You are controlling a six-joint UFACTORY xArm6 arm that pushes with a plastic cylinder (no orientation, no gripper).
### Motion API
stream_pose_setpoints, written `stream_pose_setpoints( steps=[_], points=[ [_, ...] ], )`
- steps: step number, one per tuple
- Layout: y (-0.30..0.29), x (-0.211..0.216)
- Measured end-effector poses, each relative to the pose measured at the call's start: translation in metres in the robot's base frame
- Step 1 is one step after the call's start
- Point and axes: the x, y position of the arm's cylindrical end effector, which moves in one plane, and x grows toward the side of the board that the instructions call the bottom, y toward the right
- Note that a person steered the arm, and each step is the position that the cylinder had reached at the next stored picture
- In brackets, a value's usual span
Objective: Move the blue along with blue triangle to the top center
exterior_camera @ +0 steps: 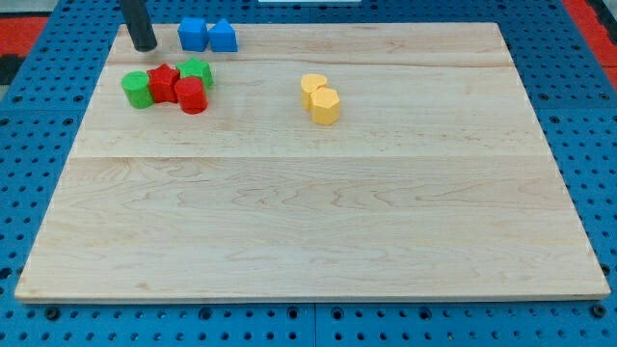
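Tip (145, 46) sits on the board (289, 231) near its top-left corner, just to the view's left of the blue pair and not touching either block. It's a bare rod, so no jaws to spread or close and nothing pinched; it only pushes.

Blue cube (192, 35) and blue triangle (223, 37) stand side by side along the top edge, touching or very nearly so, cube on the left. Both are well left of top centre, so the task isn't done.

Position of my tip makes sense as a setup: it's on the far side of the pair from the target, roughly in line with them. A push toward the view's right would drive the cube into the triangle and carry both along the top edge together. Judgement only, though my tip is moving.

Other blocks:
- green cylinder (137, 89), red star-ish block (164, 82), second green block (198, 70) and red cylinder (191, 95) are clustered below the tip, packed against each other.
- two yellow blocks (320, 98) touch each other near the middle, below the target zone.

Risks: the pair sits close to the top edge, so an off-axis push could rotate the cube and split the two, or nudge one off the board. The cluster and yellows are below the push line, so likely no interference.
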Motion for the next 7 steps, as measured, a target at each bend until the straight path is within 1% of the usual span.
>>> stream_pose_setpoints(
  steps=[1, 3, 5, 7],
  points=[
    [-0.009, -0.012],
    [0.091, -0.016],
    [0.172, -0.018],
    [0.239, -0.018]
  ],
)
